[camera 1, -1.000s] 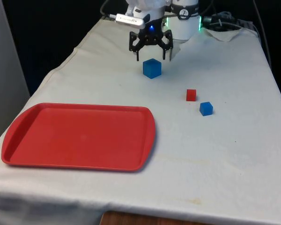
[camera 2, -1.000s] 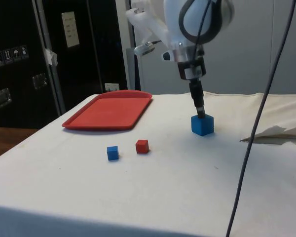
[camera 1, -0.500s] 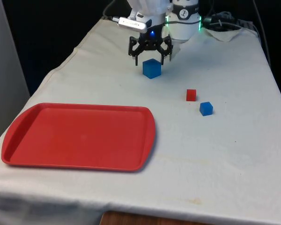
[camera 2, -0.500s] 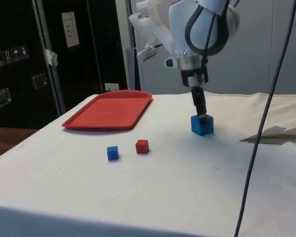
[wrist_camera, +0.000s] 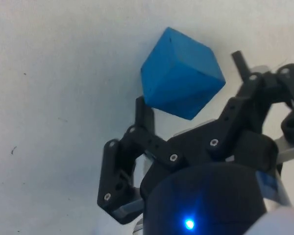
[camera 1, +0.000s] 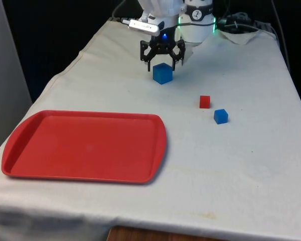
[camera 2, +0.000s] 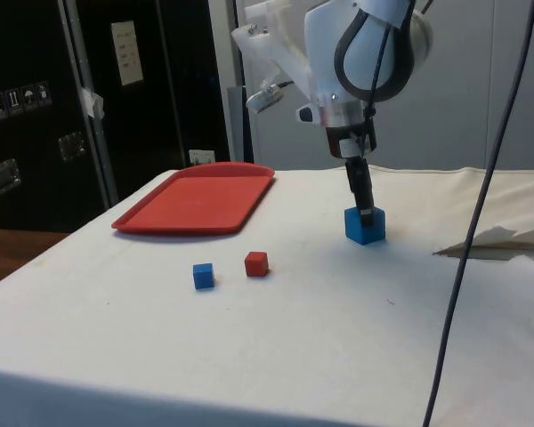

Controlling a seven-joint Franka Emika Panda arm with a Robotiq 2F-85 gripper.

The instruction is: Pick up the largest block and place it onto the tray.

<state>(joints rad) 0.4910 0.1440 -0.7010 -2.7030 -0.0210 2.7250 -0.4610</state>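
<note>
The gripper (camera 1: 163,62) is positioned low over the large blue block (camera 1: 162,73), its fingers (wrist_camera: 145,115) spread apart on either side of the block without clamping it. The block rests on the white-clothed surface (camera 1: 241,165), well apart from the red tray (camera 1: 85,145), which lies toward the front view's left. A small red block (camera 1: 204,101) and a small blue block (camera 1: 220,116) sit close together toward the front view's right.

A matt white cloth (camera 1: 251,165), faintly creased and stained near the table's near edge, covers the table; bare wood (camera 1: 140,235) peeks out under that edge. The red tray (camera 1: 85,145) looks like smooth, slightly glossy plastic. The largest block (camera 1: 162,73) is blue with a smooth matt face. The gripper (camera 1: 163,59) is matt black plastic with small metal screws.
</note>
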